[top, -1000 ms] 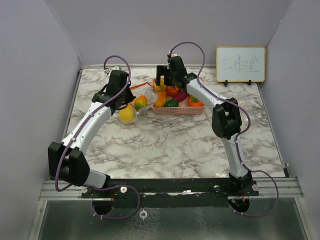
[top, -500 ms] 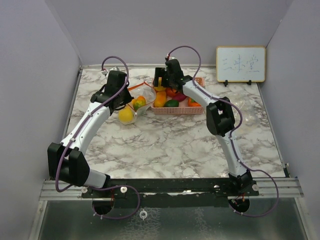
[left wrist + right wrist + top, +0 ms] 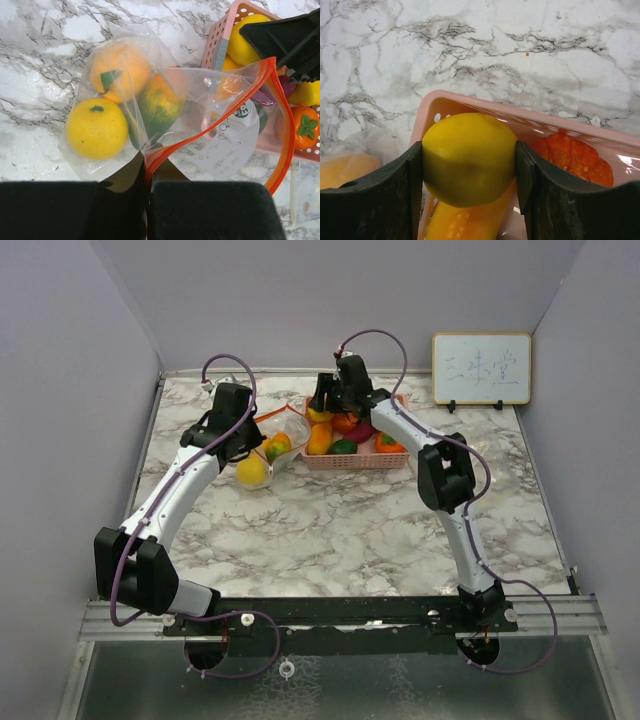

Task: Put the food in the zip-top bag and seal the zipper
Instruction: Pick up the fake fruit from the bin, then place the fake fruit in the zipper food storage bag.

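The zip-top bag (image 3: 150,90) lies on the marble, holding a yellow fruit (image 3: 97,128), an orange one (image 3: 120,65) and a green-orange one (image 3: 157,105). My left gripper (image 3: 148,182) is shut on the zipper (image 3: 159,155) at the near corner of the bag's open mouth; in the top view the left gripper (image 3: 240,437) sits left of the bag (image 3: 278,445). My right gripper (image 3: 469,165) is shut on a yellow fruit (image 3: 469,157) over the left end of the pink basket (image 3: 560,125). In the top view the right gripper (image 3: 322,406) is just right of the bag's mouth.
The pink basket (image 3: 355,462) holds more orange, red, green and dark purple food, including an orange piece (image 3: 455,225) below the held fruit and a red-orange one (image 3: 570,160). A whiteboard (image 3: 481,369) stands at the back right. Grey walls enclose the table.
The right arm moved slightly down, its gripper staying over the basket's left end and closing on the yellow fruit. The left gripper and bag stayed nearly in place.
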### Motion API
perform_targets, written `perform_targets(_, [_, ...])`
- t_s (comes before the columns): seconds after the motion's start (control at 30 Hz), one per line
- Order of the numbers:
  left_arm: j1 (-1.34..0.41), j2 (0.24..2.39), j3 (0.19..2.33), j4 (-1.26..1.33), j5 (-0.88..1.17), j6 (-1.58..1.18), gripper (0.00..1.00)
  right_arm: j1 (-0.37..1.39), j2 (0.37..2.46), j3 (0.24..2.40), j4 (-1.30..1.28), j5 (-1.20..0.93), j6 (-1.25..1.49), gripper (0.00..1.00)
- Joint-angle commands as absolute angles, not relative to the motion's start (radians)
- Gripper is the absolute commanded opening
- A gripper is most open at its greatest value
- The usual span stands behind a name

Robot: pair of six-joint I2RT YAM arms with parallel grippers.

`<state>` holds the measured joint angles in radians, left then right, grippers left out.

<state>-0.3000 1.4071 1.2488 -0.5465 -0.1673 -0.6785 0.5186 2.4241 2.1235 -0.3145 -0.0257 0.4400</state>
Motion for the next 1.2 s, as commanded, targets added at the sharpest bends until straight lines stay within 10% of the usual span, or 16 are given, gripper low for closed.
perform_targets(0.0, [-0.291, 1.381, 1.227, -0.518, -0.174, -0.672, 0.0, 0.505, 2.251, 2.095, -0.274, -0.1, 0.417, 0.34])
perform_targets(0.7, [-0.291, 1.445, 1.264, -0.467, -0.095, -0.681, 0.0, 0.635, 1.825, 1.677, -0.237, -0.438, 0.429, 0.35])
perform_targets(0.9, [-0.291, 1.456, 1.261, -0.453, -0.066, -0.695, 0.0, 0.673, 1.936, 1.796, -0.314, -0.338, 0.4, 0.52])
perform_targets(1.07, [-0.291, 1.453, 1.256, -0.455, -0.072, -0.693, 0.0, 0.673, 1.897, 1.801, -0.361, -0.2, 0.363, 0.97])
perform_targets(1.17, [-0.291, 1.455, 1.256, -0.454, -0.071, -0.692, 0.0, 0.668, 1.873, 1.81, -0.384, -0.132, 0.335, 1.0])
